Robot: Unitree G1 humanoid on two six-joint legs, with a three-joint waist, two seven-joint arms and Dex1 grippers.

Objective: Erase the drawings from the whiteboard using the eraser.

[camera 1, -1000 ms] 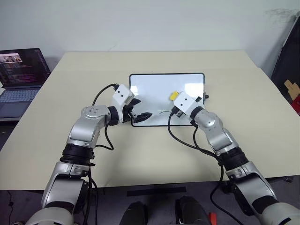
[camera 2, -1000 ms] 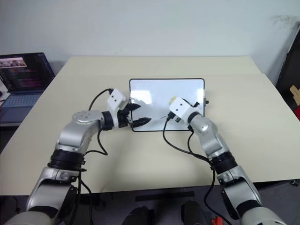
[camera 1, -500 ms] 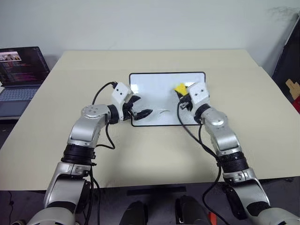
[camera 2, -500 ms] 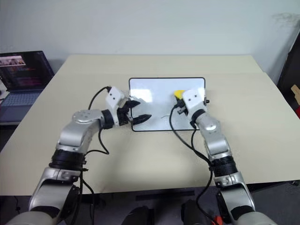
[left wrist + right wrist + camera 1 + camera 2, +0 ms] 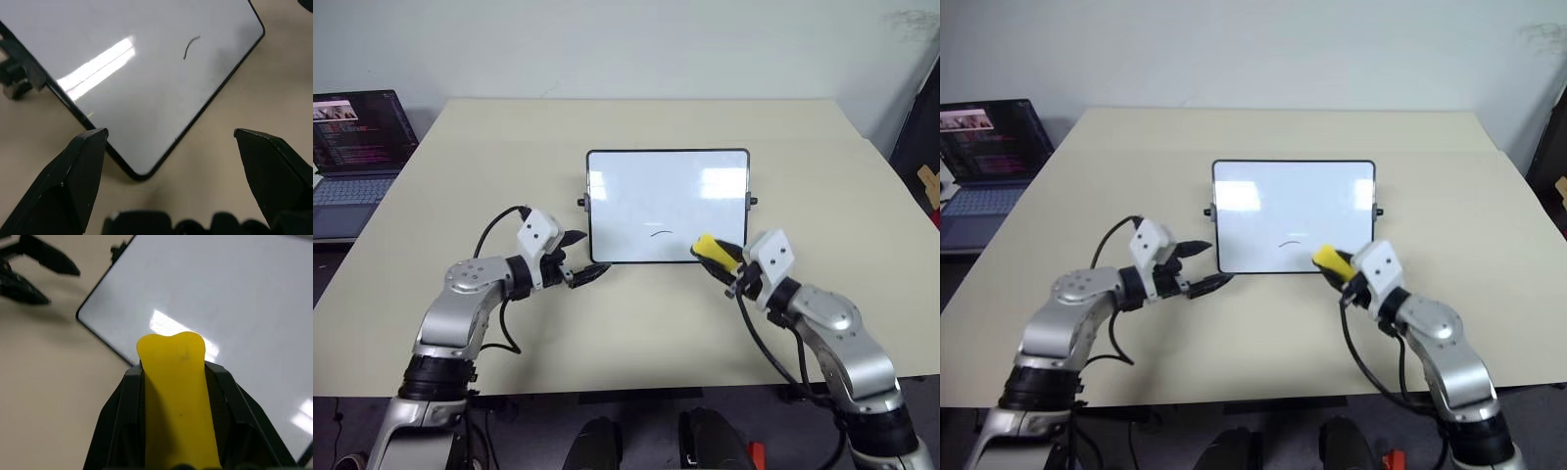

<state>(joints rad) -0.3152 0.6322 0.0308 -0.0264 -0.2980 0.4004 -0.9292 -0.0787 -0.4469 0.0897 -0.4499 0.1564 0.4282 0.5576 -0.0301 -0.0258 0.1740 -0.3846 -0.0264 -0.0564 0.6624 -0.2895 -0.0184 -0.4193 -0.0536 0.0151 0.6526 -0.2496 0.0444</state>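
Both arms hang low before the whiteboard [image 5: 668, 204] on the bench [image 5: 460, 157]. Right gripper [image 5: 717, 257] clamps the eraser [image 5: 713, 251] at its near edge; left gripper [image 5: 579, 260] gapes empty by its corner. One drawing [image 5: 660, 233] remains; a laptop [image 5: 357, 147] sits far left.

Sitting on one worktop [image 5: 460, 176]: one whiteboard [image 5: 668, 201] bearing one thin curved mark [image 5: 660, 233]. One yellow eraser [image 5: 714, 252] is showing, with two hands [image 5: 582, 257] [image 5: 732, 274] and one laptop [image 5: 357, 147].

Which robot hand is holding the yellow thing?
The right gripper. Its black fingers are shut on the yellow eraser, just off the whiteboard's near edge. The left gripper is open and holds nothing.
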